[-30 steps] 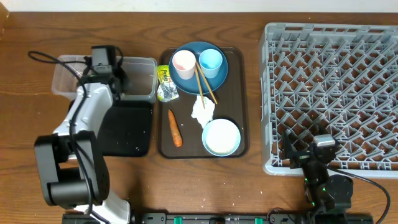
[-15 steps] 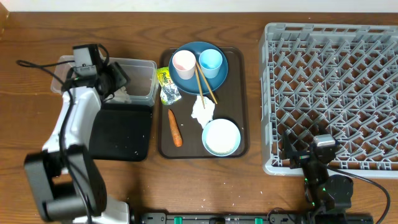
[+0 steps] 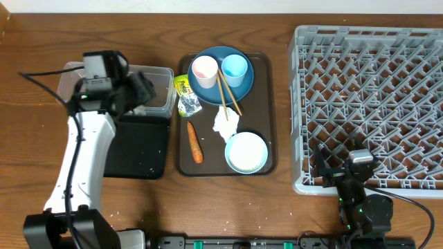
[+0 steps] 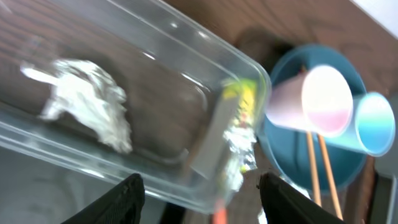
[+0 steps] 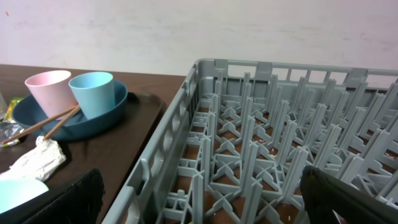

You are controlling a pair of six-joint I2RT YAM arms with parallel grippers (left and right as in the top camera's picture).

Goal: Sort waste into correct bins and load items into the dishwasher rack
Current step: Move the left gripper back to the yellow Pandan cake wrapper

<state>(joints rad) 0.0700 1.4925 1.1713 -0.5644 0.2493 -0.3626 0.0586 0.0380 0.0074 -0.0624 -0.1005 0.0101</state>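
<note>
Over the clear tub [image 3: 160, 70], the left arm stretches from its base. Left fingers [image 4: 127, 198] released, partly open. Beneath them, in the tub: crumpled white paper [image 4: 93, 109]. Beyond its wall: yellow-green wrapper [image 4: 242, 99]. Right fingers [image 5: 59, 202] released, raised over the dishwasher rack [image 5: 249, 162] near edge. Brown wood surface [image 3: 228, 207]; a bare strip separates serving tray [image 3: 263, 111] and rack.

Tub [image 3: 160, 90] left of serving tray [image 3: 208, 149], rack [image 3: 374, 104] right, chopsticks [image 3: 228, 93] on plate [image 3: 206, 90], bowl [image 3: 246, 152] in front
</note>
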